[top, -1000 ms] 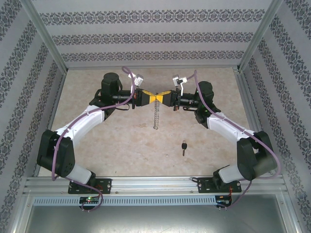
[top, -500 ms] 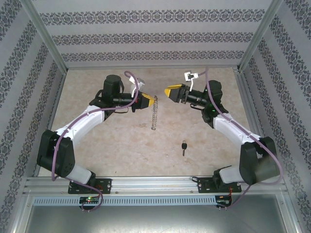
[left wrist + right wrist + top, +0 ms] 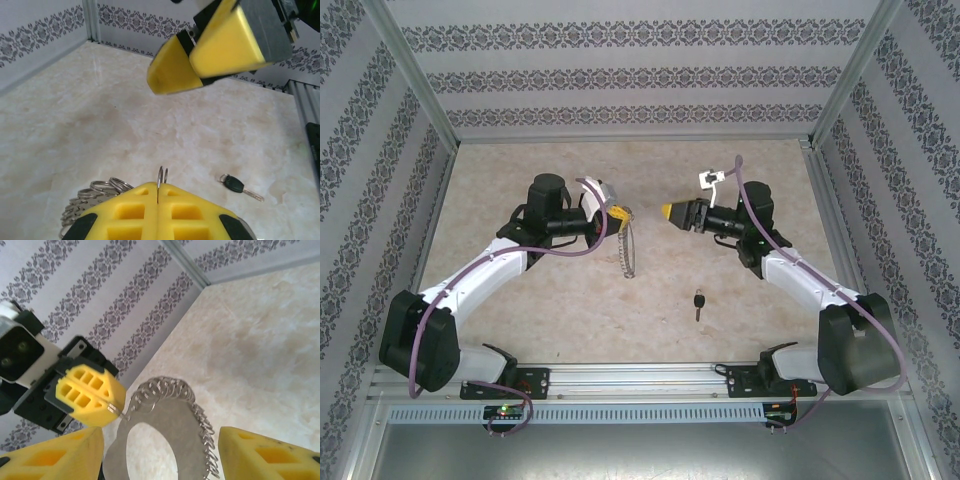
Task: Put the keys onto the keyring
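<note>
Left gripper [image 3: 617, 212] clamped on keyring [image 3: 623, 248], hoop hanging. Right gripper [image 3: 670, 212] spread wide, empty. Key [image 3: 698, 303] on table [image 3: 520, 180] at ring's 5 o'clock. Suggest a straight descent, pinching the black head.

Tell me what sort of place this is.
Probably an enclosed robot test cell, not a home: damask-striped wall panels in silver aluminium framing box in a beige marble-look tabletop, with two white robot arms bolted at its near edge.

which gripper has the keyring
The left gripper, shut on the rim of the hanging keyring; the right gripper is open and holds nothing.
</note>
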Motion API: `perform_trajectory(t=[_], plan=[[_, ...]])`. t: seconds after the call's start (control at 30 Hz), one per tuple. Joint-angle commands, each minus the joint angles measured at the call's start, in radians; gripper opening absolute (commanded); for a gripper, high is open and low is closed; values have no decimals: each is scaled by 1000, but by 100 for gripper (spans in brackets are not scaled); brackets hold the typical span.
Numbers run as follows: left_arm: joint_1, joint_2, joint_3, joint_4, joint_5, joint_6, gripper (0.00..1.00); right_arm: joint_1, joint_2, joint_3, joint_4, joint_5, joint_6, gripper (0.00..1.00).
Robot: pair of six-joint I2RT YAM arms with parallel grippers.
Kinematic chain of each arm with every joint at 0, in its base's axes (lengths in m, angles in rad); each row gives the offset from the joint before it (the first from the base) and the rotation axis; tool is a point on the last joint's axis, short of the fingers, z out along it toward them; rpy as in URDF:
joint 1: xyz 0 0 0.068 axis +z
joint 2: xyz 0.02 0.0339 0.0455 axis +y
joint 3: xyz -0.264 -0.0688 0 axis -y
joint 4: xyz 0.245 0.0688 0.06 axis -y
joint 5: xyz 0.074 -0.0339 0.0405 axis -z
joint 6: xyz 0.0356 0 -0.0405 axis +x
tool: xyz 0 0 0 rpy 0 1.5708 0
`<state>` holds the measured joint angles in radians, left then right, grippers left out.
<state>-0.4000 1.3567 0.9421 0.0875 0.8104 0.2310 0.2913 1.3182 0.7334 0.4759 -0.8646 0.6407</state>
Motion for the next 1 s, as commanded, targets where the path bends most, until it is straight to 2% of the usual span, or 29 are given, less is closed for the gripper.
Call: perform_trajectory(t=[0.0, 0.1, 0.23, 0.5, 0.7, 0.87, 0.97], plan=[[-12, -26, 11, 57, -10, 56, 0, 12, 6, -12, -26, 22, -42, 61], [-13, -18, 22, 45, -14, 37, 0, 4, -5, -2, -167, 140, -40, 61], [-14, 2, 41, 31, -38, -32, 0, 1, -24, 29, -494, 398, -55, 61], [-13, 13, 59, -14, -87, -86, 0, 47, -67, -18, -837, 666, -86, 56], [-14, 8, 54, -17, -46, -91, 0, 145, -83, 1, -1008, 796, -126, 49], [-15, 2, 62, -35, -24, -88, 0, 172, -56, -11, -1040, 804, -141, 38], [-15, -7, 65, -41, -19, -90, 0, 193, -36, -19, -1044, 797, -144, 37]])
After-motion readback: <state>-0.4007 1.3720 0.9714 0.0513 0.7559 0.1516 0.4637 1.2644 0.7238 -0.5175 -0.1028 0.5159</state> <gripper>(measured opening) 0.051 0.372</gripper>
